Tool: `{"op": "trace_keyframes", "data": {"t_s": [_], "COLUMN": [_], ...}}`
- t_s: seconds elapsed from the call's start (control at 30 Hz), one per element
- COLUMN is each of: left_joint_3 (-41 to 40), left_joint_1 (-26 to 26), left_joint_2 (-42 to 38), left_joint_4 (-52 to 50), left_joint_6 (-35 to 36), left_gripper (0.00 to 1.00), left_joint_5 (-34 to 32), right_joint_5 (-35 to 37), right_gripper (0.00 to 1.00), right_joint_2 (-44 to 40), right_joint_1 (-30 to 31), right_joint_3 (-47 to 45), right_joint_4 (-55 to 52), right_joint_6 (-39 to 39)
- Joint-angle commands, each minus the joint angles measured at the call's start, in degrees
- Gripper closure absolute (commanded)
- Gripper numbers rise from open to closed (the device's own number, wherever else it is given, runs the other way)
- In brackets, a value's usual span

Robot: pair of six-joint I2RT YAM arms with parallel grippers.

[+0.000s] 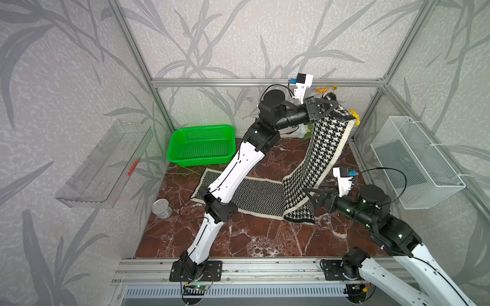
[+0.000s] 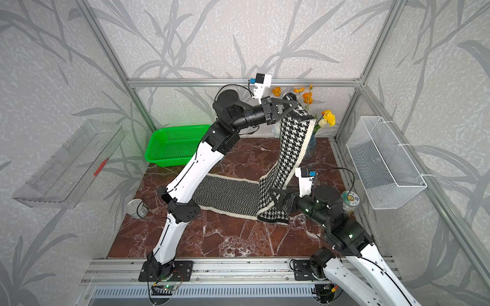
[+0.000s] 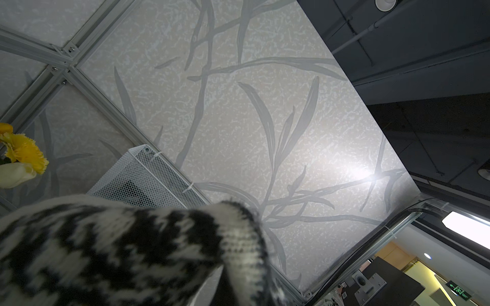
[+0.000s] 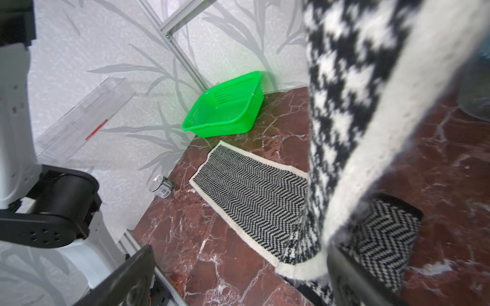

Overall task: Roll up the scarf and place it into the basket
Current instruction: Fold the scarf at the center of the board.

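Two arms over a red marble bench (image 1: 252, 238), and honestly the job looks like it's barely at the setup stage. Biggest thing on there is the scarf (image 1: 265, 197). Most of it lies flat across the middle of the bench, herringbone side up. At its right-hand part it folds and climbs steeply, houndstooth side showing, toward the back right corner. No roll anywhere in it yet, as far as I can see. The basket (image 1: 204, 159) sits empty in the back left corner, just beyond the flat end of the scarf and well apart from the raised end.

Left pincer (image 1: 331, 103) is clamped together on the top end of the scarf and holds it high in the air. The left wrist view is mostly wall and ceiling, so no extra detail there. Right pincer (image 1: 313, 198) is low down with its jaws spread wide, right where the hanging part meets the bench, gripping nothing. In the right wrist view the cream border hangs just beside one finger (image 4: 352, 278).

My read: this is the straighten-or-fold step before rolling. The next move probably calls for the right pincer to close on that lower fold. Or the left could bring the raised end down neatly over the flat part so a roll can start. Flowers (image 2: 328, 118) stand just behind the raised end, so I'd watch the swing there.
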Motion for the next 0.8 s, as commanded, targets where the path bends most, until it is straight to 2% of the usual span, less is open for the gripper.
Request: {"op": "trace_keyframes", "data": {"t_s": [0.0, 0.13, 0.33, 0.6, 0.77], "left_joint_3": [1.1, 0.3, -0.36, -0.44, -1.55], "left_joint_1": [0.21, 1.75, 4.66, 2.31, 0.82], "left_joint_2": [0.56, -0.25, -0.08, -2.86, -5.73], "left_joint_4": [3.24, -1.46, 1.19, -0.46, -1.47], "left_joint_6": [0.24, 3.41, 0.11, 0.12, -0.15], "left_gripper": [1.0, 1.0, 1.0, 1.0, 1.0], "left_joint_5": [-0.56, -2.35, -1.87, -0.87, -0.01], "right_joint_5": [2.5, 7.53, 8.12, 10.21, 9.1], "right_gripper": [0.01, 0.01, 0.01, 0.01, 0.01], "right_joint_2": [2.94, 4.15, 3.62, 18.42, 32.03], "right_joint_1": [4.84, 11.95, 14.92, 14.99, 15.03], "right_joint_3": [-0.69, 0.44, -1.86, -0.54, 6.22], "right_joint_4": [3.46, 3.53, 7.5, 18.67, 22.27], "right_joint_6": [1.33, 0.62, 2.22, -1.25, -2.97]}}
